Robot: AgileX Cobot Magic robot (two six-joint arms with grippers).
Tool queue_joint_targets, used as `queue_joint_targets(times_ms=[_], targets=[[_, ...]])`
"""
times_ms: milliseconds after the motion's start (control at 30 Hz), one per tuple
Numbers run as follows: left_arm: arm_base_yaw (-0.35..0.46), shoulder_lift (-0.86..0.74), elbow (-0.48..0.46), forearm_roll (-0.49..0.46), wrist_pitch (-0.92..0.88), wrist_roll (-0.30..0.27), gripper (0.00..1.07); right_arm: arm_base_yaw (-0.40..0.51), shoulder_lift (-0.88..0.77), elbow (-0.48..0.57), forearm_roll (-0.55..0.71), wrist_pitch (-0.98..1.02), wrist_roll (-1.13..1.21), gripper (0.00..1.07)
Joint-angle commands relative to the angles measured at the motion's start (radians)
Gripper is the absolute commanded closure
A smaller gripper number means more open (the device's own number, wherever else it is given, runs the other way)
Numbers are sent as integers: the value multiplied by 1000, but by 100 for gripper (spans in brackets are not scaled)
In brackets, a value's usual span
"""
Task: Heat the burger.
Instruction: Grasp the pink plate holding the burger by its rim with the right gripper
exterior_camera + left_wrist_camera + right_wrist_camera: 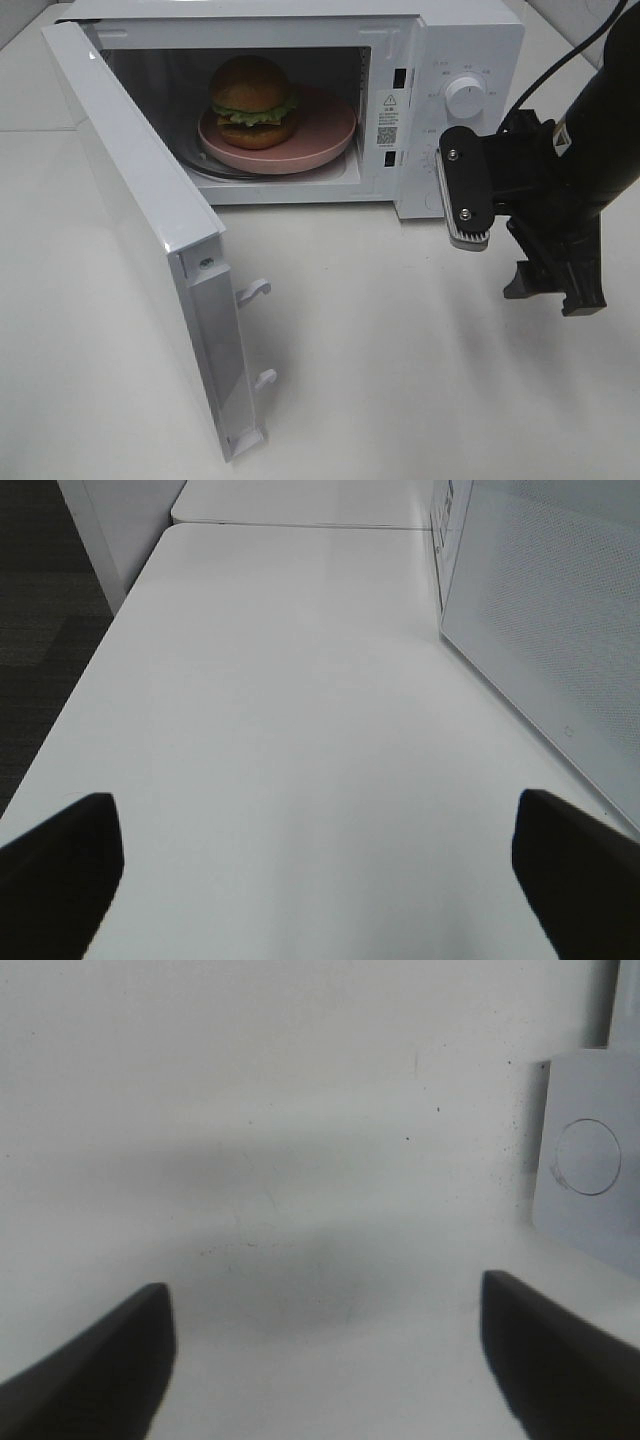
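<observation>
Burger (252,100) looked light, soft and loosely stacked, safest lifted by the rim of its pink plate (343,128); left gripper (318,865) and right gripper (325,1355) both gaped, empty.

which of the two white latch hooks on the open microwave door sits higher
The upper hook, just under the top corner of the door; the lower hook sits near its bottom edge.

A white microwave (250,10) is sitting on the white table (400,350), its door (130,200) standing wide open at the left. A pink plate (325,135) is lying inside the cavity (330,65). A round white dial (465,97) is showing on the control panel (500,60), a warning sticker (389,105) just beside the cavity opening.
</observation>
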Motion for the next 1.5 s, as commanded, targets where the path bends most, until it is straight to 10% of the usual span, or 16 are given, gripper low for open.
queue_joint_targets(times_ms=[33,600,1500], targets=[[2,-15,0,-1,1,0,9,-2,-7,-4,-20,-5,30,7],[2,-15,0,-1,1,0,9,124,47,-169,-212,-86,170,10],[2,-15,0,-1,1,0,9,194,379,-463,-187,-193,186,13]])
